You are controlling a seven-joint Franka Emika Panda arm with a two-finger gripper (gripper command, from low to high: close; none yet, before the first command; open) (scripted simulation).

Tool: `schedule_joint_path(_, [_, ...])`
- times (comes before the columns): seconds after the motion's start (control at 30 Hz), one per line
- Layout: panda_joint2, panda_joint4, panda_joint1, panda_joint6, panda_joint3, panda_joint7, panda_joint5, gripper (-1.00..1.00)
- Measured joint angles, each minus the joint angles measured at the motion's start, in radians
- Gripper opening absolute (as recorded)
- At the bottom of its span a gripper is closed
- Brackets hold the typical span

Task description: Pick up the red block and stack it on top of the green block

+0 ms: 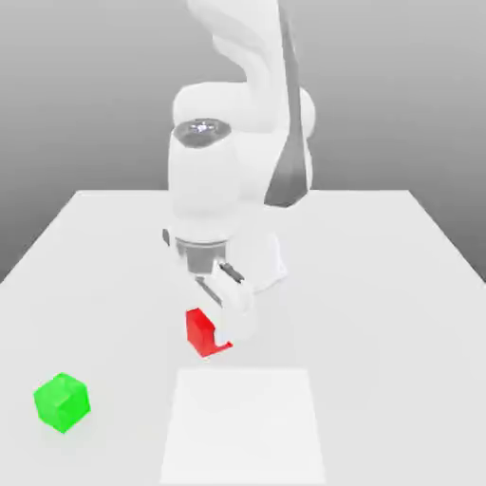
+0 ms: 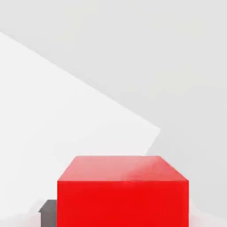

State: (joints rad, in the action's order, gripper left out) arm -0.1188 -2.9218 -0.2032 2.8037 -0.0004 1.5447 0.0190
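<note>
The red block (image 1: pixel 202 331) sits near the middle of the white table (image 1: pixel 380 285), just in front of the arm's base. My gripper (image 1: pixel 216 334) reaches down over it, and one white finger (image 1: pixel 234 311) presses against the block's side on the exterior view's right. The other finger is hidden behind the block. The jaws look shut on the block. In the hand view the red block (image 2: pixel 123 190) is very close, right under the hand. The green block (image 1: pixel 63 401) stands alone near the exterior view's lower left corner, well apart from the gripper.
The arm's white base (image 1: pixel 261 252) rises just behind the red block. A brighter white square patch (image 1: pixel 242 427) lies on the table in front of the red block. The table's front edge is out of view.
</note>
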Motion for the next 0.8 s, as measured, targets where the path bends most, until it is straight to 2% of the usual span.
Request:
schedule_joint_path(0.23, [0.079,0.162,-0.083,-0.085,-0.1,-0.291,0.003,-1.0])
schedule_joint_path(0.5, [0.171,0.35,-0.217,-0.181,-0.155,-0.627,0.004,-1.0])
schedule_joint_path(0.67, [0.323,0.382,-0.24,-0.061,-0.132,-0.706,0.053,-1.0])
schedule_joint_path(0.7, [0.351,0.383,-0.245,-0.035,-0.125,-0.714,0.062,1.0])
schedule_joint_path(0.8, [0.351,0.383,-0.245,-0.035,-0.125,-0.714,0.062,1.0])
